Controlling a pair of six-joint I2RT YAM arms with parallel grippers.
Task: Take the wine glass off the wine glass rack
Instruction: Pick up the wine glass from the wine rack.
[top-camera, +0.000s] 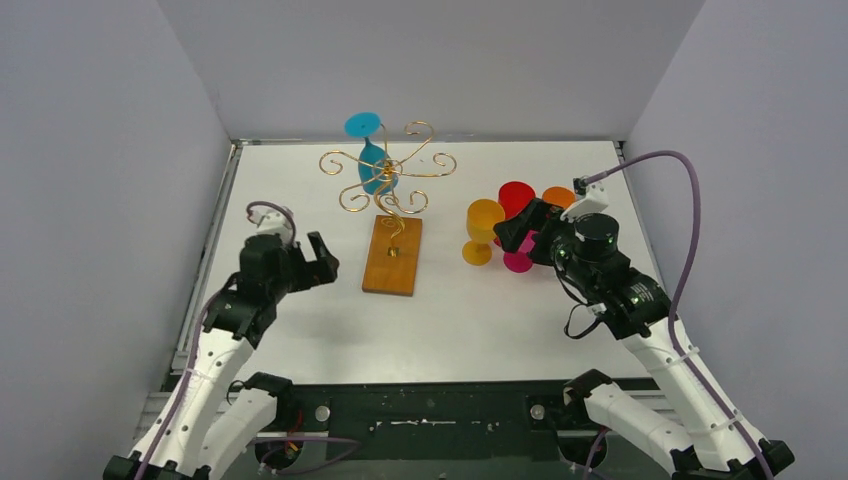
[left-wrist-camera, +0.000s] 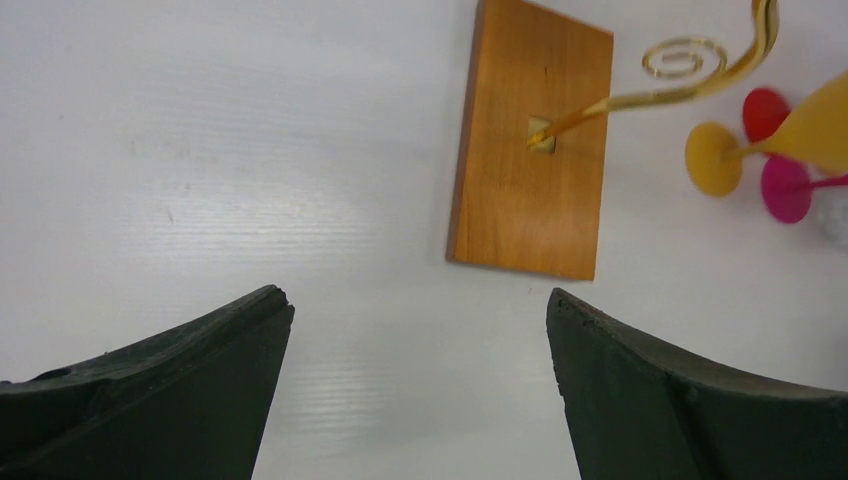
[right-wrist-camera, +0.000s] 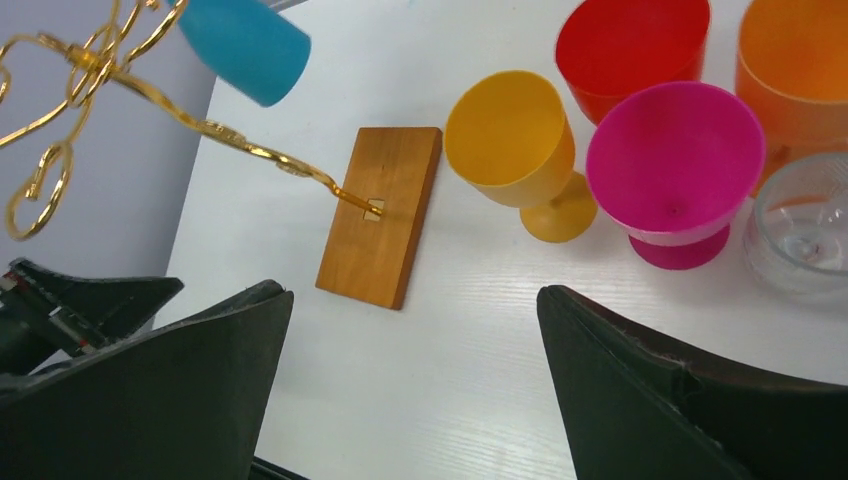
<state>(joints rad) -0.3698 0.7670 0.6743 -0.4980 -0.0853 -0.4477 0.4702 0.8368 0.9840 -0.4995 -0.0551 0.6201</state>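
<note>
The wine glass rack (top-camera: 388, 172) is gold scroll wire on an orange-brown wooden base (top-camera: 393, 256), standing mid-table. A blue wine glass (top-camera: 372, 160) hangs upside down from its far arms, foot up; the right wrist view shows its bowl (right-wrist-camera: 245, 35) beside the rack's wire (right-wrist-camera: 230, 140). My left gripper (top-camera: 325, 258) hovers left of the base, open and empty; in its wrist view the left gripper (left-wrist-camera: 415, 300) shows bare table between the jaws, the base (left-wrist-camera: 530, 140) ahead. My right gripper (top-camera: 512, 232) is open and empty beside the standing glasses; in its wrist view the right gripper (right-wrist-camera: 413, 292) frames bare table.
Upright on the table right of the rack are a yellow glass (right-wrist-camera: 512, 140), a red one (right-wrist-camera: 630, 45), a pink one (right-wrist-camera: 675, 165), an orange one (right-wrist-camera: 795, 70) and a clear one (right-wrist-camera: 805, 225). Grey walls enclose the table on three sides.
</note>
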